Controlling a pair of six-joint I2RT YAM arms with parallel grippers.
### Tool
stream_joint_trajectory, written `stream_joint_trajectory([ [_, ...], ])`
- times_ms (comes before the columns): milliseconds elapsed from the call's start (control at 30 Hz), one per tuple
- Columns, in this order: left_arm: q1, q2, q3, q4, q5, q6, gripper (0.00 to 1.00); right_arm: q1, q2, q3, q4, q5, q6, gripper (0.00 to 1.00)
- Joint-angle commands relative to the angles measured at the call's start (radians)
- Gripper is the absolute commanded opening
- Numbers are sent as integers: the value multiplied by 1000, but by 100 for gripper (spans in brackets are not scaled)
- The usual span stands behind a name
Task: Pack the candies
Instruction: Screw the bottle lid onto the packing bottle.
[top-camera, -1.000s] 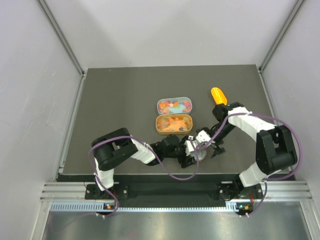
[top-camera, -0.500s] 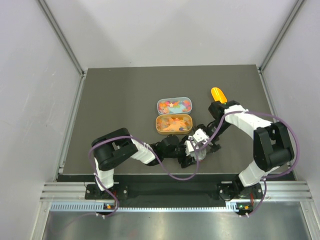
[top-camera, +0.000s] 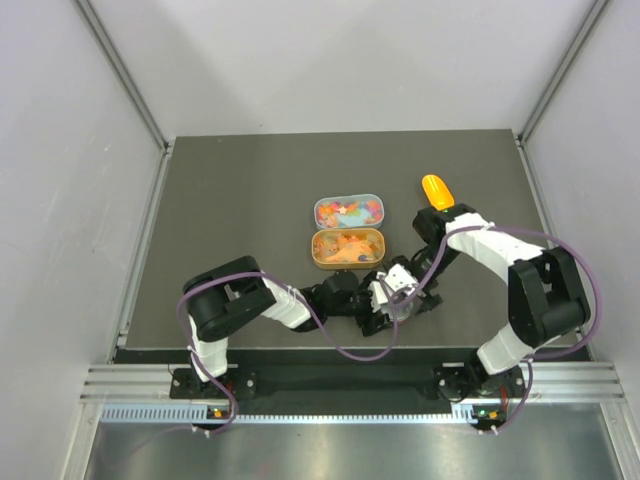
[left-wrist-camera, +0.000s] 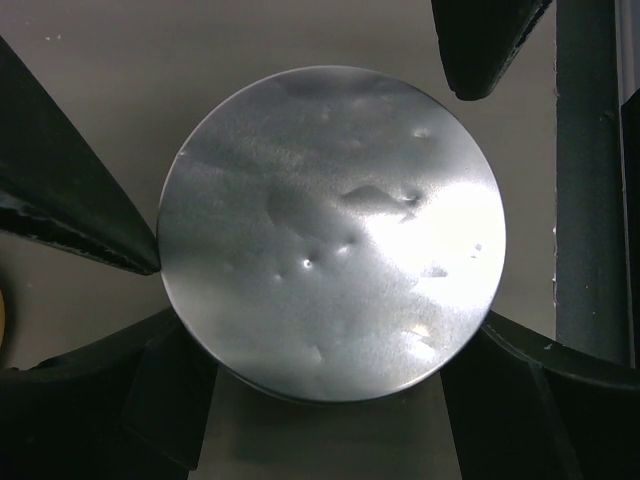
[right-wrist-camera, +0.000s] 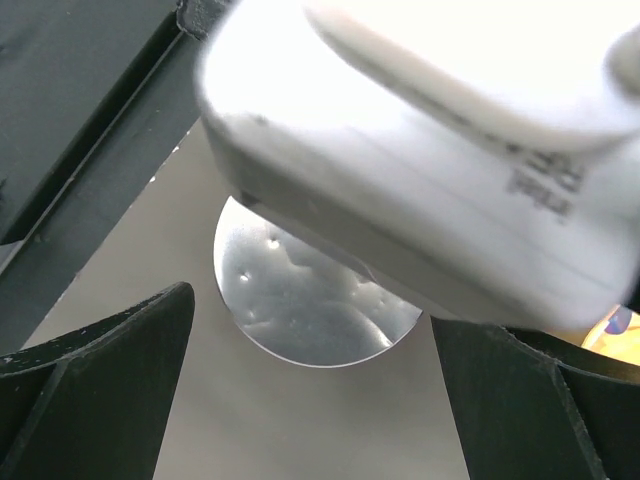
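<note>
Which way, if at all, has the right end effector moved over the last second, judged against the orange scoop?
Yes. The right end effector has shifted left. It sat below and a little left of the orange scoop in the top view and now lies slightly further left.

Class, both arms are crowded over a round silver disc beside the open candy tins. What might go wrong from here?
1. The left gripper and right gripper sit almost on top of each other over the silver disc; a small move may make them collide.
2. The open tin of candies lies just beyond them; a knock might scatter sweets.
</note>
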Motion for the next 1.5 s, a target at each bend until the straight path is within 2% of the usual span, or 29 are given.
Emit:
stream_joint_trajectory([
  [0,6,64,-61,-258,-119,58,36,21,-50,-41,-50,-30,-38,100],
  [367,6,61,-63,-263,-126,58,36,21,-102,-128,8,18,59,100],
  [867,6,58,-67,-254,-124,43,35,23,-260,-234,33,84,214,100],
  [1467,6,58,-69,-246,-112,35,35,21,-403,-289,-33,130,344,100],
])
